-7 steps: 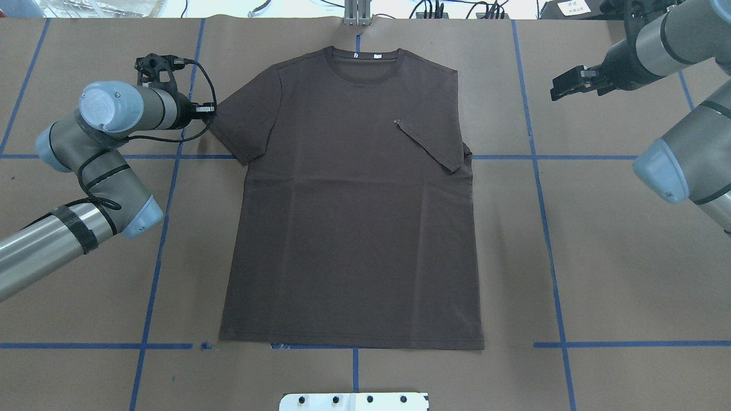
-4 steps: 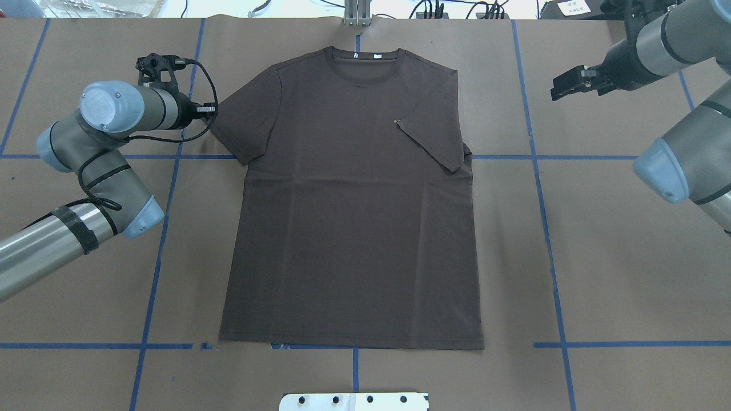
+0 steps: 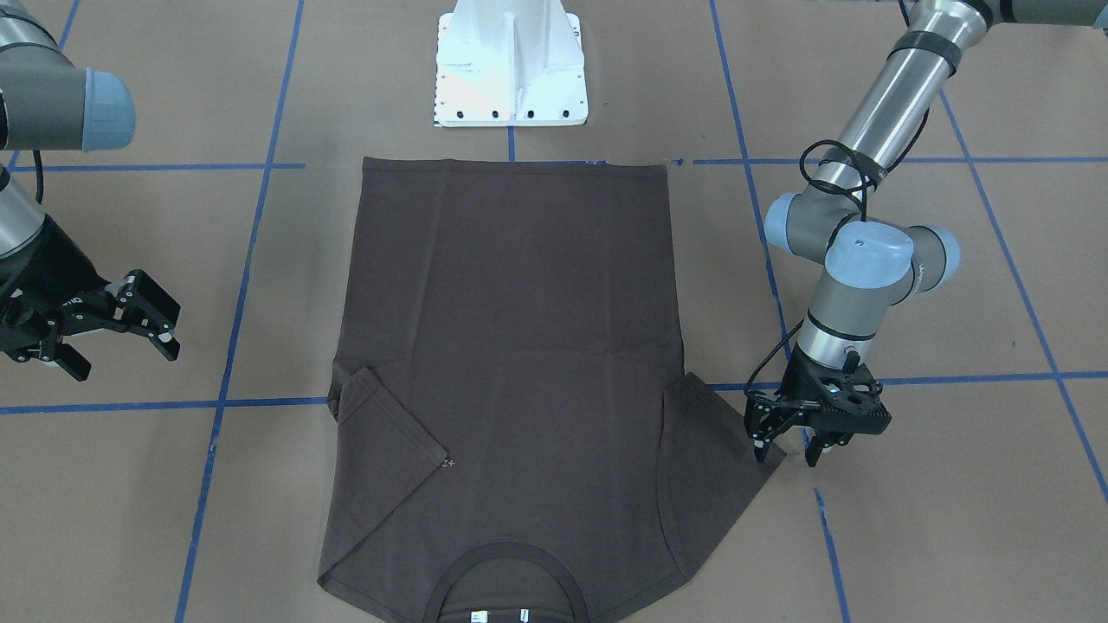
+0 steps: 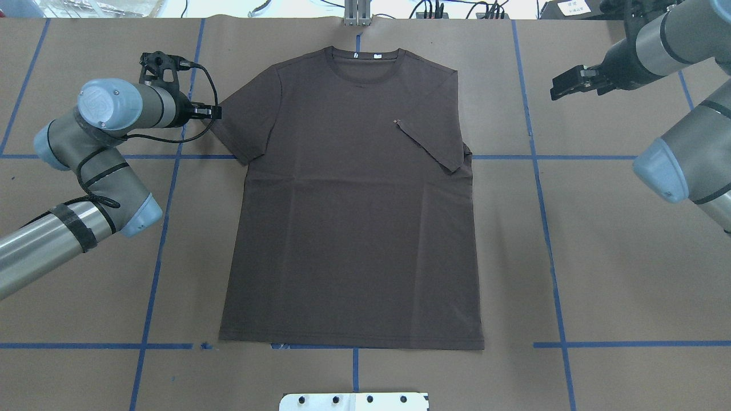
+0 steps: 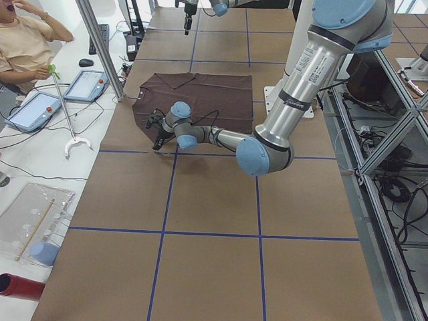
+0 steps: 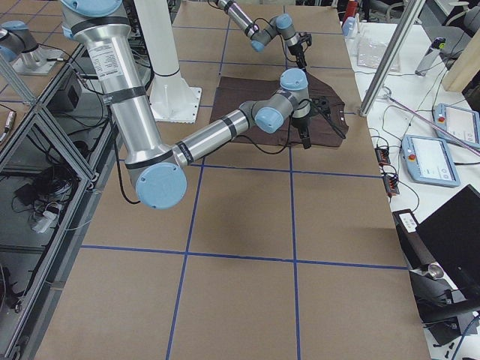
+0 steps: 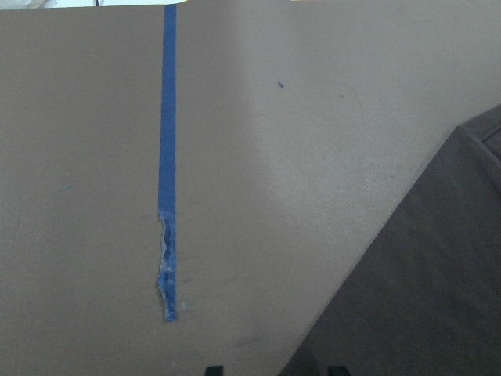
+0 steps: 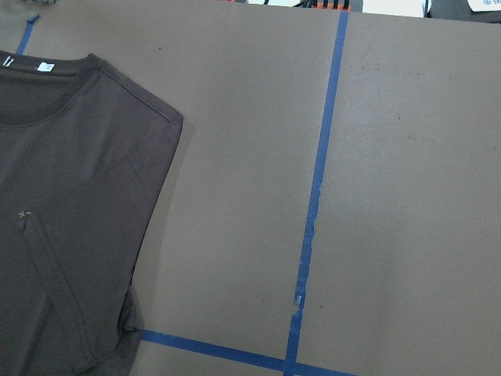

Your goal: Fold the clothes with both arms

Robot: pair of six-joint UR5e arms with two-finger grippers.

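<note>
1. Cloth first: the T-shirt [image 4: 354, 228] lies flat, front up, on the brown paper-covered table [image 4: 617, 257], hem toward the white base [image 3: 511, 69]; its right sleeve [image 4: 431, 145] is folded in over the chest; its left sleeve [image 4: 245, 123] is spread out on the paper.
2. The front-facing view shows best how far both grippers are spread; the overhead view shows the white neck tags [image 4: 365, 56] plainly, but there the left wrist hides most of its gripper.
3. At the left sleeve's outer corner the left gripper [image 3: 786, 457] points down, fingers apart; one fingertip is at the hem, the other over bare paper; it grips nothing; whether it touches the cloth I cannot tell.
4. The left wrist view shows the sleeve's edge running diagonally down to between the two fingertips at the bottom edge; a torn strip of blue tape [image 7: 167, 157] lies beside it.
5. Off to the side the right gripper [image 3: 126, 362] hangs above the table, fingers wide apart, empty, well apart from the shirt.
6. The right wrist view shows the small pale logo [image 8: 23, 214] at the folded sleeve's tip.
7. The left side view alone shows a person [image 5: 27, 40] at a bench past the table's end.
</note>
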